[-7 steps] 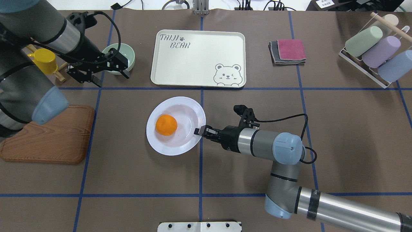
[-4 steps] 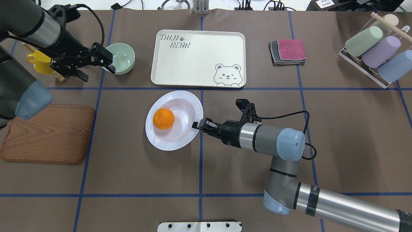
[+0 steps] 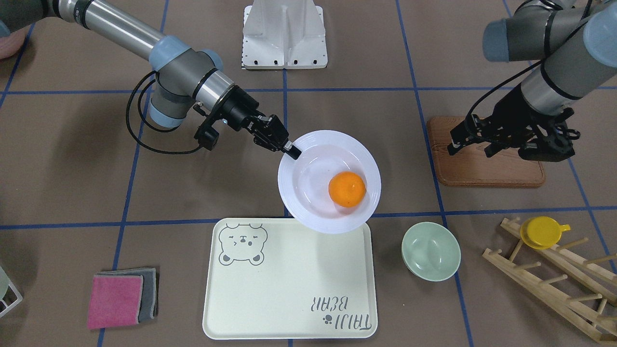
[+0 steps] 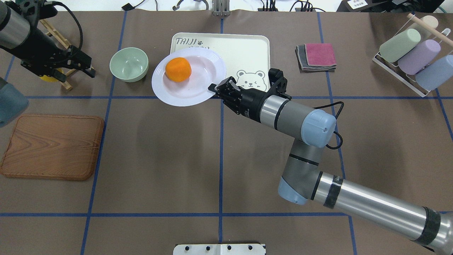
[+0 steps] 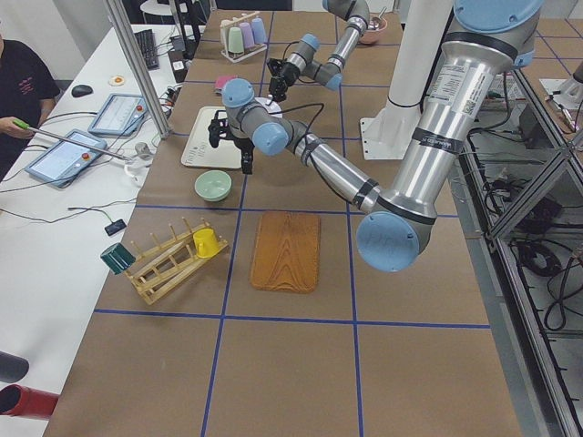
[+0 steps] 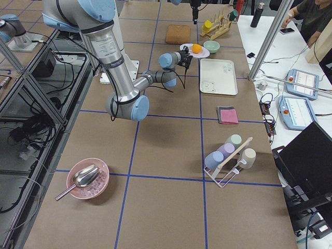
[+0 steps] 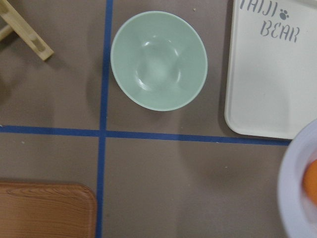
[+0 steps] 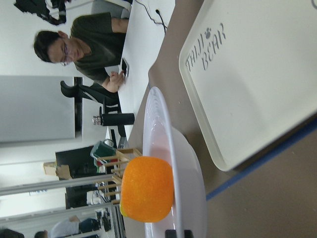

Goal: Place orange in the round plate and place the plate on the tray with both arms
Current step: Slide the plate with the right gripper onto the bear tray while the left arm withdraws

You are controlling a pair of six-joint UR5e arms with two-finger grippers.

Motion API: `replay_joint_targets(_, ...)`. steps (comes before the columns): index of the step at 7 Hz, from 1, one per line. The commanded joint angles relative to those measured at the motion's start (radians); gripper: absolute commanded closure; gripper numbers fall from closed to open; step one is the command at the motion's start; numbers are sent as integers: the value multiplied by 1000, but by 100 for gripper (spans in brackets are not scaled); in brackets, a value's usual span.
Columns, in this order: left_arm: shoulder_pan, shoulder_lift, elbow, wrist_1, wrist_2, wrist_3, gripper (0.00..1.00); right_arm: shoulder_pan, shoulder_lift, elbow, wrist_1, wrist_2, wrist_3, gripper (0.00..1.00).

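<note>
Up since last frame: round plate (image 4: 170, 92), orange (image 4: 178, 69) aboard, right claw (image 4: 213, 88) pinching its rim — next I centre it over tray (image 4: 247, 49); left claw (image 3: 470, 145) wide.

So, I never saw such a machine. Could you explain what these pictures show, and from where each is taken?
It is a robot with two jointed arms at a table, each ending in a two-finger gripper. Two cameras look down on the table, one from behind the robot and one facing it; two stand at the table's ends; one sits on each wrist. The right gripper is shut on the rim of the round plate, which carries the orange and hangs partly over a corner of the tray. The left gripper is open and holds nothing. A green bowl, a wooden board and folded cloths also lie on the table.
</note>
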Motion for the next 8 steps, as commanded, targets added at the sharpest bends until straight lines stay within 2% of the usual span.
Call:
replay_joint_targets(1, -14, 50, 4, 1, 67, 126, 3, 9, 110, -190, -9, -175, 79, 100)
replay_joint_targets(3, -17, 72, 16, 0, 95, 208, 3, 9, 112, -240, -81, -204, 90, 100)
replay_joint_targets(5, -19, 73, 19, 0, 95, 211, 3, 3, 117, -240, -208, -214, 91, 100)
replay_joint_targets(7, -19, 73, 19, 0, 95, 211, 3, -20, 123, -240, -280, -234, 91, 100)
replay_joint_targets(8, -19, 73, 19, 0, 95, 211, 3, -19, 132, -239, -337, -219, 82, 38)
